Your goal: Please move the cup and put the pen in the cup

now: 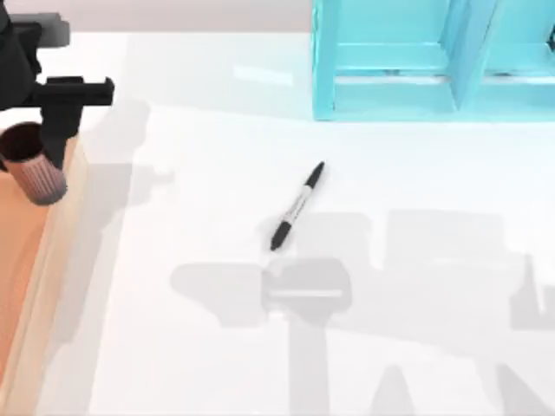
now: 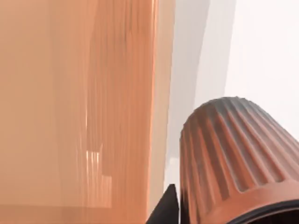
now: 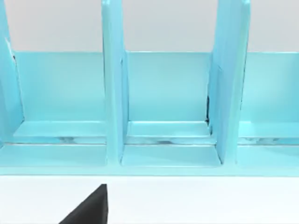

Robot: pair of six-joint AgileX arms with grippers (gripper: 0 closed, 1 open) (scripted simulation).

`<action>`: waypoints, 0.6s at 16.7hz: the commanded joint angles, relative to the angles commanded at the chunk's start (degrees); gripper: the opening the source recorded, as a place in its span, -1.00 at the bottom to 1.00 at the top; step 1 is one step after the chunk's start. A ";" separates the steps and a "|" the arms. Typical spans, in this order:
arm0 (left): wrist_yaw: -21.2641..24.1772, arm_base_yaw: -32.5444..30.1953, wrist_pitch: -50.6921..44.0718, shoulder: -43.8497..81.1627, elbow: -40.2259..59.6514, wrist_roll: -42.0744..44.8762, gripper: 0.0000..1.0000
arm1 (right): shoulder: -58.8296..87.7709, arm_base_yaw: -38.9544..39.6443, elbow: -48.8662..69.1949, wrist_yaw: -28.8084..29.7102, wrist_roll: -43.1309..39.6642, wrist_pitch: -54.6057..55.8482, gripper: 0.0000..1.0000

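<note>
The reddish-brown ribbed cup (image 1: 41, 176) hangs at the far left of the table, over the edge of the orange-wood tray (image 1: 16, 277). My left gripper (image 1: 39, 146) is shut on its rim. In the left wrist view the cup (image 2: 233, 154) is close up, with a black fingertip (image 2: 166, 209) beside it and the tray (image 2: 70, 93) behind. The pen (image 1: 297, 206), with black cap and grey-white barrel, lies slanted on the white table near the middle, well apart from the cup. A dark part of my right gripper (image 3: 88, 210) sits low in the right wrist view.
A light blue rack (image 1: 434, 61) with upright dividers stands at the back right; its compartments (image 3: 163, 93) face the right wrist camera. Arm shadows fall across the white table in front of the pen.
</note>
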 joint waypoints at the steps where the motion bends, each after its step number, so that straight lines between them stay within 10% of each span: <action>1: 0.06 -1.91 -1.91 -0.36 0.81 -0.88 -1.00 | 0.00 0.00 0.00 0.00 0.00 0.00 1.00; 10: 0.11 -4.96 -2.02 1.88 2.51 -3.14 -1.00 | 0.00 0.00 0.00 0.00 0.00 0.00 1.00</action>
